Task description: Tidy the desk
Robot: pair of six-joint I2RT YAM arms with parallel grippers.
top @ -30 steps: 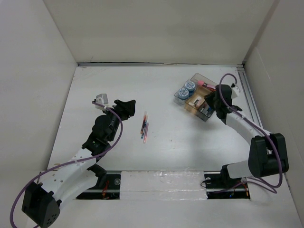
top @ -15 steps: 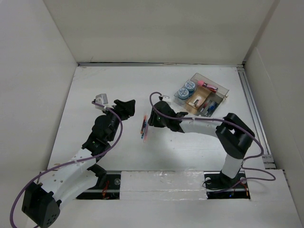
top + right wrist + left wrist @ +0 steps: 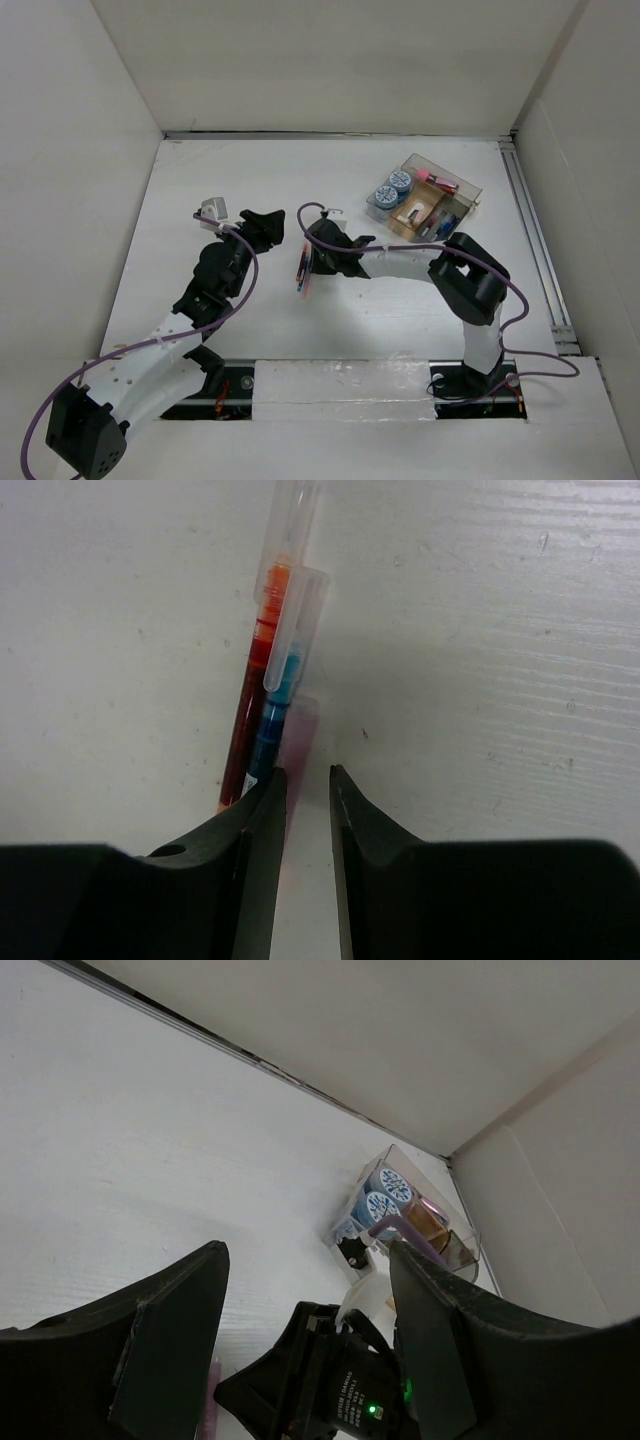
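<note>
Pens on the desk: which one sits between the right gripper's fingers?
The pale pink pen, rightmost of the three in the right wrist view. The blue pen and red pen lie beside it, outside the right gripper.

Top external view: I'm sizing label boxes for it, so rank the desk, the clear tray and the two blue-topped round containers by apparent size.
1. desk
2. clear tray
3. farther blue-topped container and nearer blue-topped container: they look alike, so no ranking.

The worktop is large, flat and white, faintly scuffed; it lies level, enclosed by the pale panels.
</note>
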